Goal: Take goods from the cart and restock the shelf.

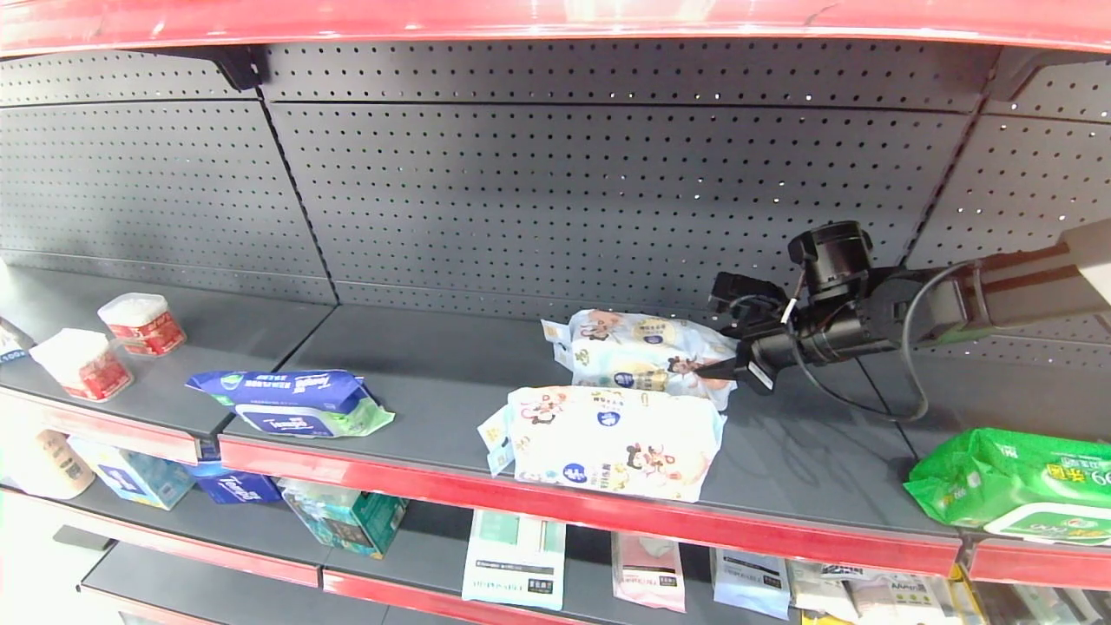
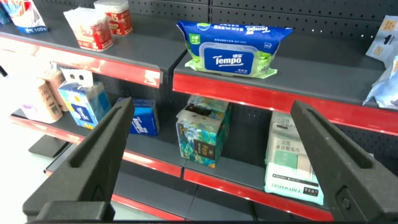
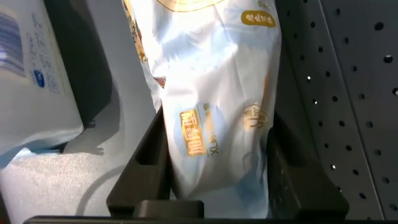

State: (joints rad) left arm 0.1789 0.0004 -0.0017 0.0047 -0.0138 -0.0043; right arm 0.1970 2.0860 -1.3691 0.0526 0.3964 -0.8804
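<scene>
White cartoon-print wipes pack (image 1: 642, 351) lying on shelf (image 1: 417, 382), behind similar second pack (image 1: 608, 438).

White tub with red label (image 1: 141, 323): 2.
Blue-and-green wipe pack (image 1: 291, 402): 1.
Cartoon-print wipe pack (image 1: 608, 441): 2.
Green wipe pack (image 1: 1015, 473): 1 counted; whether a second lies under it cannot be told.
Blue-printed item (image 1: 7, 343): 1, kind unclear.
Beige pack (image 1: 43, 464): 1.
Light-blue tissue pack (image 1: 134, 476): 1.
Dark-blue tissue pack (image 1: 234, 486): 1.
Teal patterned carton (image 1: 347, 516): 1.
White-and-green flat packet (image 1: 514, 560): 1.
Pink flat packet (image 1: 648, 569): 1.
White flat packet (image 1: 751, 580): 1.
Further packets (image 1: 868, 595): several, too crowded to count.
</scene>
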